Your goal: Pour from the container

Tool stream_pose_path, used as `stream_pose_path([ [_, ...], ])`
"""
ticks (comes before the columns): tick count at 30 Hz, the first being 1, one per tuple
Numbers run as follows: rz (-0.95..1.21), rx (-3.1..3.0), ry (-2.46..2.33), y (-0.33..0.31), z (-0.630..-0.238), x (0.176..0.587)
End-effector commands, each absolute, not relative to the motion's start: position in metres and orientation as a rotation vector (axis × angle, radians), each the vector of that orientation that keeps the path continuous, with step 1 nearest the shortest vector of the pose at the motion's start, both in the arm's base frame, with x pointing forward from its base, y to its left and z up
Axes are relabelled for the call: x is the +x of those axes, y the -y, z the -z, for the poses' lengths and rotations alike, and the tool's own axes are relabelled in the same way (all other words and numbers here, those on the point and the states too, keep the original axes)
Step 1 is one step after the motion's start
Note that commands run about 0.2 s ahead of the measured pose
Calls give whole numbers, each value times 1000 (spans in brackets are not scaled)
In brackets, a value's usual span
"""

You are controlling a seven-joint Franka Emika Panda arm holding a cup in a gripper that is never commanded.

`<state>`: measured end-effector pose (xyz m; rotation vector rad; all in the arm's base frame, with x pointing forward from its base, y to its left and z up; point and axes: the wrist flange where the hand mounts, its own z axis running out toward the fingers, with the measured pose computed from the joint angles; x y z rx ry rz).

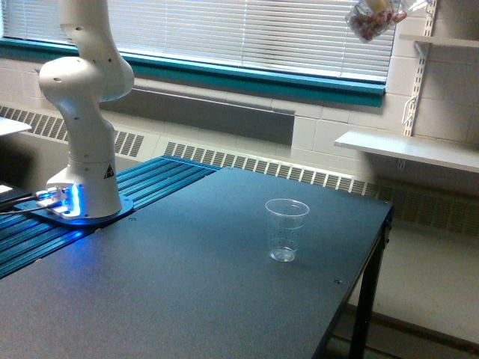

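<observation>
At the exterior view's left the robot's white base (84,187) is bolted to a round plate with a blue glow at its foot, sitting on a ribbed blue strip (161,179) beside the dark table (172,284); mounting it off to the side looks meant to leave the tabletop free as a working area within the arm's reach. The arm rises out of the top of the picture, so its upper links are hidden. Further right, the clear measuring cup (286,229) stands upright and empty near the table's far edge, well apart from the base, with its mouth open to the ceiling: it reads as the receiver, set alone so that nothing gets in the way of a pour. At the upper right, high above the table and somewhat to the right of that cup, the container (372,21) hangs tilted, its reddish-brown and pale pieces showing through the clear wall. It is presumably carried high to travel clear of everything below, and it is not yet over the cup, so the pour seems still ahead. The gripper itself is cut off by the picture's top edge; I cannot tell how its jaws stand, though something must be holding the container aloft.
</observation>
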<state>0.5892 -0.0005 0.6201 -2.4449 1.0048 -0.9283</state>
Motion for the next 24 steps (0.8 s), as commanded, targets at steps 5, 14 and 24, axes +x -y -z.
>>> stream_pose_path([
  [5,767,-2305,-1235,11,-606,592],
  [14,656,-2254,-1350,6,-576,572],
  [24,565,-2198,-1462,-7,-529,541],
])
